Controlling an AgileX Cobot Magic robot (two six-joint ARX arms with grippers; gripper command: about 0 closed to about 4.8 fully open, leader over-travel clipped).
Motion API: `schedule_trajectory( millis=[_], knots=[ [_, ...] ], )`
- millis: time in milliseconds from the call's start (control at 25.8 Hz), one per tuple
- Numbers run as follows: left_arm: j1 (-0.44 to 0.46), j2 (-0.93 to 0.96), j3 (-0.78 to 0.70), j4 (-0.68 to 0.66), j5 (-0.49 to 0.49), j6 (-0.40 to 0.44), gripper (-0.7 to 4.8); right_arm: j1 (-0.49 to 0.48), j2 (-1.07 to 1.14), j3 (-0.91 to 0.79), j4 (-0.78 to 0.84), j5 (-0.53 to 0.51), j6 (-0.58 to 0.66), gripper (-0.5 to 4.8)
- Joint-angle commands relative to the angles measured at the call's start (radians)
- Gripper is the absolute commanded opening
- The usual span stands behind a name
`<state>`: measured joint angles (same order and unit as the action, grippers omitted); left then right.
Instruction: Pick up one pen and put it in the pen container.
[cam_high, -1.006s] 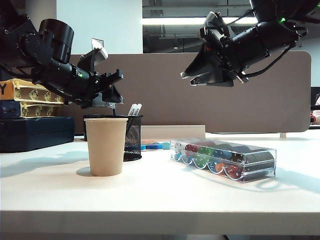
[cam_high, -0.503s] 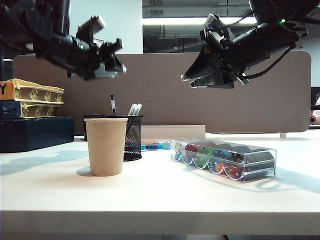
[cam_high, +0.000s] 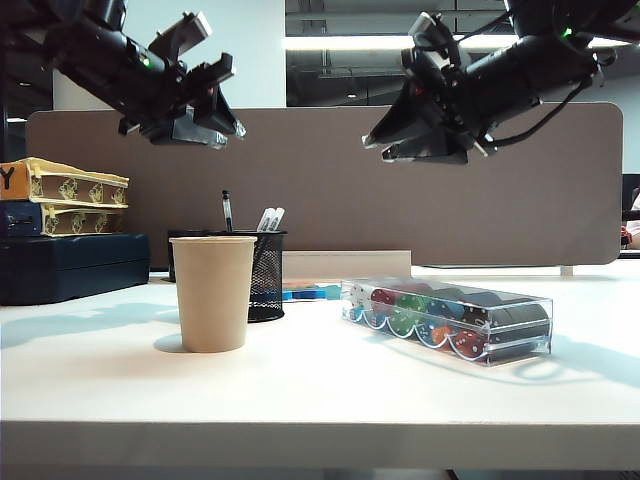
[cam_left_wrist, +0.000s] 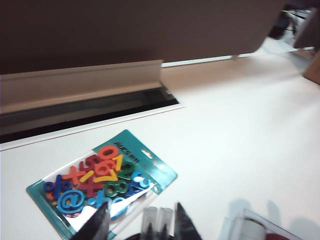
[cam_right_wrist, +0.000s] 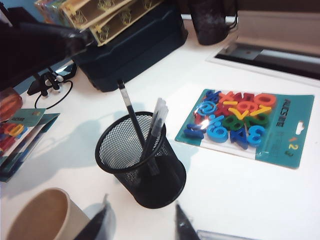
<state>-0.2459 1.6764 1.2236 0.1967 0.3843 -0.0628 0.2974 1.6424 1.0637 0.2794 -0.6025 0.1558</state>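
The pen, slim and black, stands leaning inside the pen container, a black mesh cylinder. Two white-tipped pens stand in it too. My left gripper hangs open high above the container, with nothing between its fingers; the white pen tips show far below it. My right gripper is open and empty, high up to the right of the container.
A tan paper cup stands just in front of the container. A clear case of coloured chips lies to the right. A pack of coloured letters lies behind. Dark boxes sit at the left.
My left gripper has risen from just over the container and drawn up to the left. The black pen now stands free in the container. The right arm has just begun to rise.
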Motion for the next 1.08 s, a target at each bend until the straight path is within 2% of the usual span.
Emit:
schedule_trajectory(
  millis=[39, 271, 348, 542, 735, 929, 1083],
  knots=[
    [0.0, -0.037, 0.002, -0.049, 0.014, 0.011, 1.6, -0.024, -0.034, 0.005, 0.0, -0.002, -0.011, 1.58],
    [0.0, -0.096, 0.002, -0.207, 0.017, 0.111, 1.6, -0.084, -0.097, 0.004, -0.081, 0.001, -0.063, 1.58],
    [0.001, -0.113, 0.002, -0.235, 0.016, 0.12, 1.6, -0.1, -0.111, 0.004, -0.08, 0.002, -0.063, 1.57],
    [0.001, -0.155, 0.002, -0.258, 0.016, 0.119, 1.6, -0.135, -0.15, 0.004, -0.095, 0.009, -0.064, 1.57],
    [0.001, -0.191, -0.002, -0.298, 0.016, 0.122, 1.61, -0.145, -0.198, 0.003, -0.184, 0.011, -0.123, 1.58],
    [0.001, -0.256, -0.082, -0.292, 0.011, 0.142, 1.61, -0.145, -0.243, 0.001, -0.22, 0.029, -0.145, 1.58],
    [0.001, -0.338, -0.196, -0.259, -0.023, 0.141, 1.61, -0.145, -0.282, -0.003, -0.264, 0.089, -0.188, 1.58]
  ],
)
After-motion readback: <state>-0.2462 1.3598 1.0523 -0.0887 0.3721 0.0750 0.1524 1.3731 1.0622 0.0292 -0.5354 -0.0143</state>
